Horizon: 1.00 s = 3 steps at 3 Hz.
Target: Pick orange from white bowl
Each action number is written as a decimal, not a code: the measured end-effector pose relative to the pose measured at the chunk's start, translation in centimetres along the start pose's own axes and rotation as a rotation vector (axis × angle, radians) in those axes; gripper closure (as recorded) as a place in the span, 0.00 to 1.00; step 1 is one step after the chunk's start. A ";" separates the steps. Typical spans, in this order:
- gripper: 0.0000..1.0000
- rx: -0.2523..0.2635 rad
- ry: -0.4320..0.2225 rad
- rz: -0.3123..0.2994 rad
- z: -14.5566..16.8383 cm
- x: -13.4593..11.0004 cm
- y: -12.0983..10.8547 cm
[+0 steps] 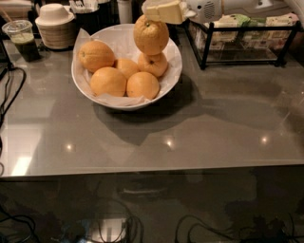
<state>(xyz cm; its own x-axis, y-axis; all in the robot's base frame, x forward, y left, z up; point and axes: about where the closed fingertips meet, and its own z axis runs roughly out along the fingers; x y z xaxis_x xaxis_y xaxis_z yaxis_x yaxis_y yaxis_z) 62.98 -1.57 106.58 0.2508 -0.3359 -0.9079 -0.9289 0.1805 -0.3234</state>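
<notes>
The gripper (161, 13) was clamped on the orange (151, 35), just above the bowl (175, 54) pile. Best move: lift straight up, slowly, grip firm. The pinch looked high and could slip.

The white bowl (175, 57) sits on the tabletop (213, 137), upper centre-left. At top centre the tool (159, 15) grips the orange (151, 35) above five other oranges (108, 81) in it. A lidded container (56, 26) stands behind-left, a wire rack (242, 45) right.

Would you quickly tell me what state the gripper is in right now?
Gripper: closed on the orange, above the back of the white bowl.
</notes>
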 end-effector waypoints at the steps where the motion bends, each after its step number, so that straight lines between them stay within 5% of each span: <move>1: 1.00 0.000 0.000 0.000 -0.2 -0.6 -0.2; 3: 1.00 -0.008 0.018 0.015 -0.2 -0.6 -1.0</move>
<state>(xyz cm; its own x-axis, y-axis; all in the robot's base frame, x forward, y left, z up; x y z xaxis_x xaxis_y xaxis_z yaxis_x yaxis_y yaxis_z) 63.72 -1.69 107.52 0.2316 -0.3499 -0.9077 -0.9348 0.1784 -0.3073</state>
